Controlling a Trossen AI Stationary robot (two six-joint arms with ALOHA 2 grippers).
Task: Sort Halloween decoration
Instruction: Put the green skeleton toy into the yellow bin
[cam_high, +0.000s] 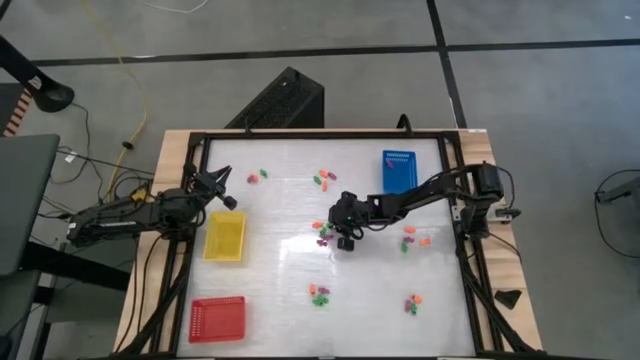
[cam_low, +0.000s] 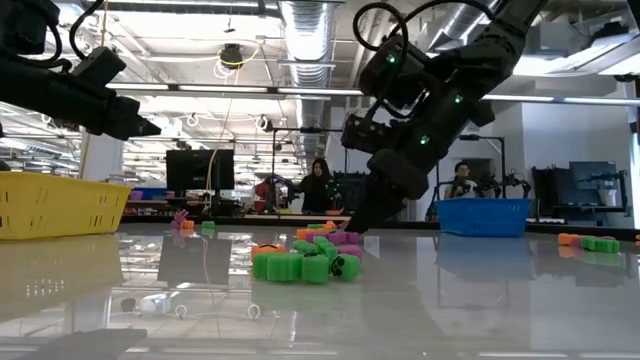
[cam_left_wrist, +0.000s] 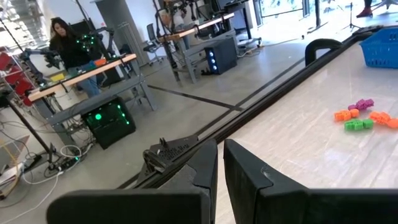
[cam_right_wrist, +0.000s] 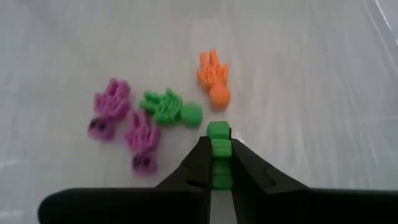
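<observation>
Nearest the low camera, a green heap of decoration pieces lies on the table at centre frame, but treat the cluster behind it as your working area.

Starting at the left of the overhead view, your left gripper waits above the yellow tray, fingers pressed together on nothing. The red tray sits at lower left. Leave this arm where it is; it is well clear of the work.

Moving to the middle, your right gripper is clenched on a green piece, which shows squeezed between the two fingers in the right wrist view. Just beyond its tips lie another green piece, two purple pieces and an orange piece, close together but apart from the held one.

To do this step well, I judge you should lift straight up before travelling, so the fingers do not drag the neighbours. The grip looks centred; keep it firm, since so small a piece could slip or twist.

Further right, the blue tray stands at the upper right of the table, and more small clusters lie scattered near the right edge. Which tray takes green cannot be told from here; settle on one before carrying.
</observation>
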